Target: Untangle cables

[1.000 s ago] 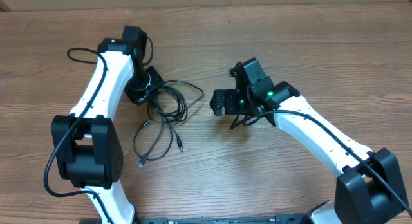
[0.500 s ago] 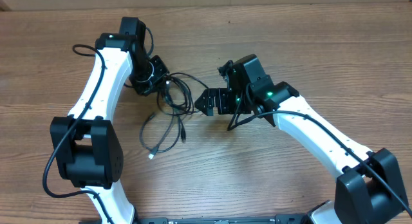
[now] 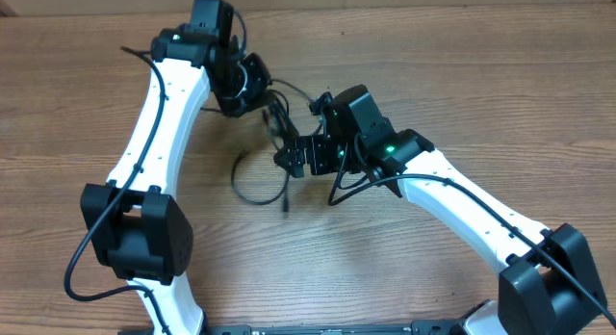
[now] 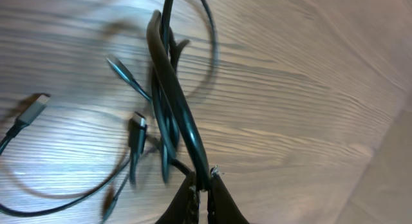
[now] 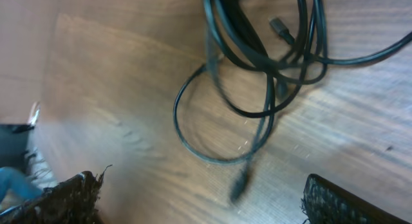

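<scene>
While the left hand [image 4: 203,188] pinches the black cables [image 4: 168,89] over the wooden counter [image 4: 309,89], the right hand [image 5: 203,197] hangs open just beside their loops.

cables [image 5: 232,28] just ahead of right fingers [image 5: 335,201]

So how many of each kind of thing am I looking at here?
Robot arms: 2, the left arm and the right arm
Black cable tangle: 1, its separate cords too knotted to count
Wooden table: 1
Total: 4
</scene>
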Controlling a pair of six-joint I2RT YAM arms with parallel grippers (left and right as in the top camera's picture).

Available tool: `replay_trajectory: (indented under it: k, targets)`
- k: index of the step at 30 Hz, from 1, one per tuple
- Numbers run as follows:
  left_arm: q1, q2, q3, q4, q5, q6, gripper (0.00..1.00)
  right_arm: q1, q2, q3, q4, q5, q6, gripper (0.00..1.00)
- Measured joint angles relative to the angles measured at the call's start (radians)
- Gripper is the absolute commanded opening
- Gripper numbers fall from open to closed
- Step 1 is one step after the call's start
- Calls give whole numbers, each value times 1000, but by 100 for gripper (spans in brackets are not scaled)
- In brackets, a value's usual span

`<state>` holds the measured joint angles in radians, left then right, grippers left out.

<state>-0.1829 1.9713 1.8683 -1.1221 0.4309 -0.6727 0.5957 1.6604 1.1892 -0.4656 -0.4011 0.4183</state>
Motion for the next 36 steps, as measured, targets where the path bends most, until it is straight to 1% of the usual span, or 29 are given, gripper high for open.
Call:
replay_trajectory:
  k: [9,18,23,29,36]
  targets:
    - [-53,0,147,-31,11,28,4,0,0,0,32,142,-24,100]
    - [-60,-32,175,-34,11,71,4,0,0,0,69,171,-40,100]
    - [-61,-110,177,-34,1,105,4,-10,0,0,85,173,-43,100]
    - [-66,-244,184,-35,-5,153,4,-20,0,0,100,174,-45,100]
    - [-66,-363,188,-31,-8,169,4,-21,0,0,167,173,-46,100]
